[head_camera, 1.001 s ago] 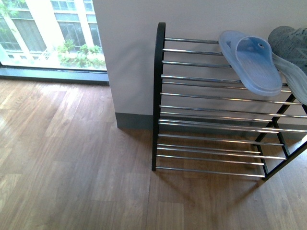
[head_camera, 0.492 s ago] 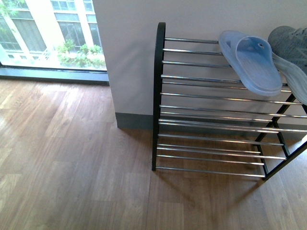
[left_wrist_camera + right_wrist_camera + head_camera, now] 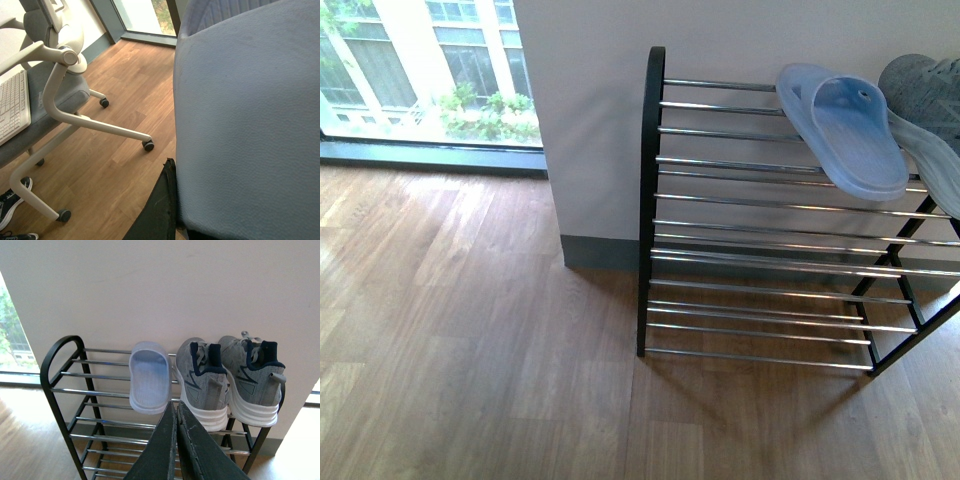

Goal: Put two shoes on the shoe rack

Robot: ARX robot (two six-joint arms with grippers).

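Standing against the pale wall [image 3: 590, 120], the shoe rack [image 3: 651, 200] is showing its black end frame and tiers of silver rods, with the wood floor [image 3: 470, 350] stretching off to its left toward a bright window [image 3: 420, 70]. Resting on the top tier is a pale blue slide [image 3: 845, 130], toe toward the wall, and just beside it on the right a grey sneaker [image 3: 925, 90] is poking in at the picture's edge. Neither arm is showing in the front view.

Looking from the right wrist, the slide [image 3: 148, 376] is lying on the top rods, then two grey sneakers [image 3: 202, 380] [image 3: 257, 377] are sitting side by side, heels outward, the pair touching. The right gripper [image 3: 176, 410] is hovering in front of the rack [image 3: 60, 370], its fingers pressed together and holding nothing.

Pointing elsewhere, the left wrist camera is taking in an office chair [image 3: 65, 100], a pale blue slide and one dark finger of the left gripper [image 3: 162, 205]; it is holding that slide.
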